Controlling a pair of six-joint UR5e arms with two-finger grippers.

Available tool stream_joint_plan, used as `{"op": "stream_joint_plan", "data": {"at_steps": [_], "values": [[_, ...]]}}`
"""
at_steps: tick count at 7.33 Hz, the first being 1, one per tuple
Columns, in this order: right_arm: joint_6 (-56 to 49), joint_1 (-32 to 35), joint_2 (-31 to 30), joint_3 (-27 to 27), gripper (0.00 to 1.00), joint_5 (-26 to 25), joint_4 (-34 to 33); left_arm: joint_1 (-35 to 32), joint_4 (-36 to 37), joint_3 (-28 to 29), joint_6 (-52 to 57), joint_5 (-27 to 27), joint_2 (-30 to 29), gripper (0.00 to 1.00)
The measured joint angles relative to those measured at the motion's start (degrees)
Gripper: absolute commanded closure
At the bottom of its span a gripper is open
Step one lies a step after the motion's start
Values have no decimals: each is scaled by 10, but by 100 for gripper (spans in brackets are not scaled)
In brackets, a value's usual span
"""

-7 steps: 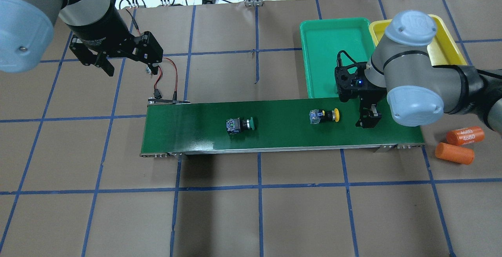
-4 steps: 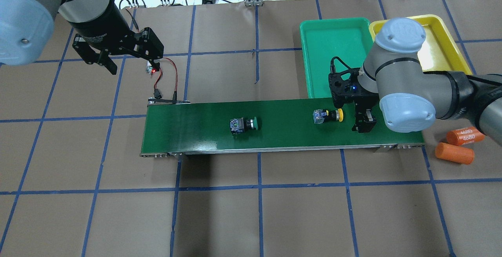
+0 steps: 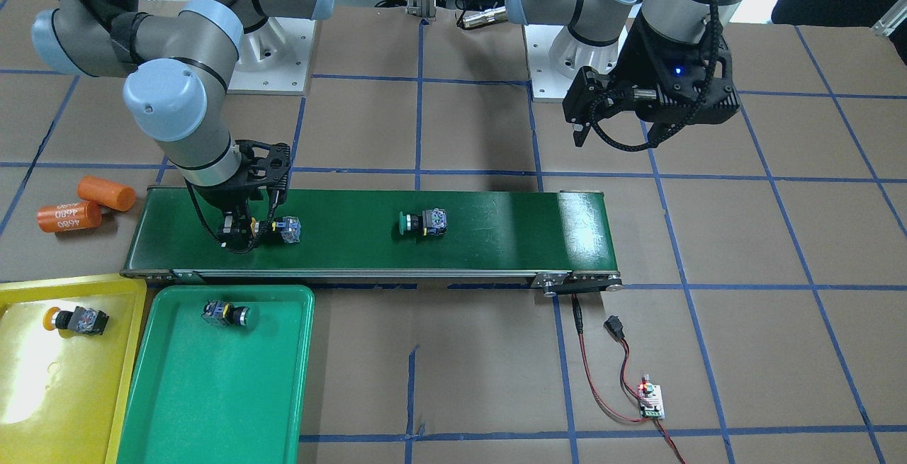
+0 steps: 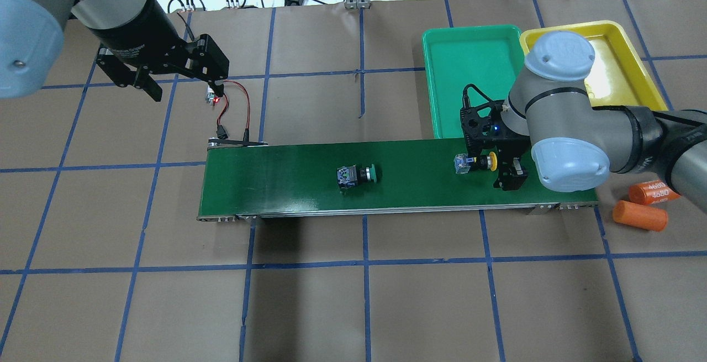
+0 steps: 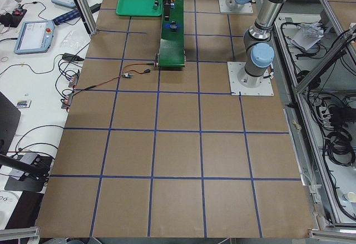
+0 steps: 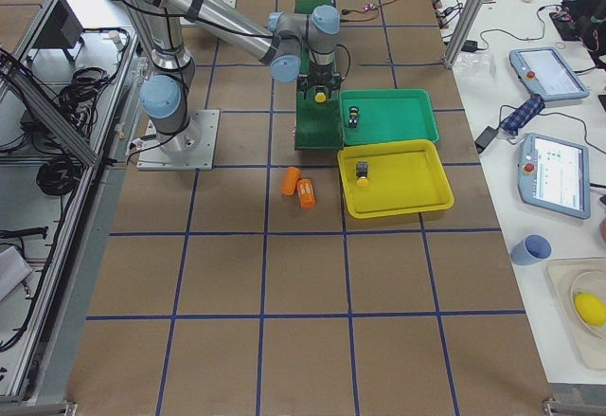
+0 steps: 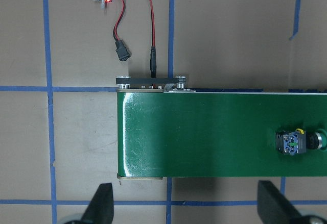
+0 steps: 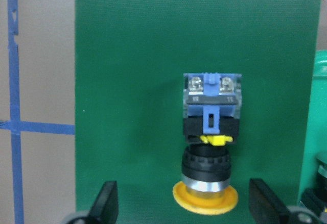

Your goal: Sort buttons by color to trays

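1. The yellow-capped push-button is riding the long dark-green conveyor belt rightward, now sitting between the spread fingers of the right gripper (grab looks next).
2. The green-capped push-button is trailing mid-belt.
3. The glossy yellow tray and green plastic tray are each holding one matching button.
4. The left gripper is idling open beyond the belt.
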Motion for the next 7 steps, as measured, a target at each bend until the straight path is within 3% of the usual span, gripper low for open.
{"op": "stream_joint_plan", "data": {"at_steps": [2,3,5,7], "values": [[-1,0,1,0,74,-1,-7,-7,-11,-4,2,-1,8,0],[-1,0,2,0,85,-4,-11,-9,-29,-4,1,0,11,0],[0,0,2,-3,88,-21,-13,-10,-77,2,1,4,25,0],[1,-2,7,-31,88,-30,-17,-11,-81,0,1,4,40,0]]}}
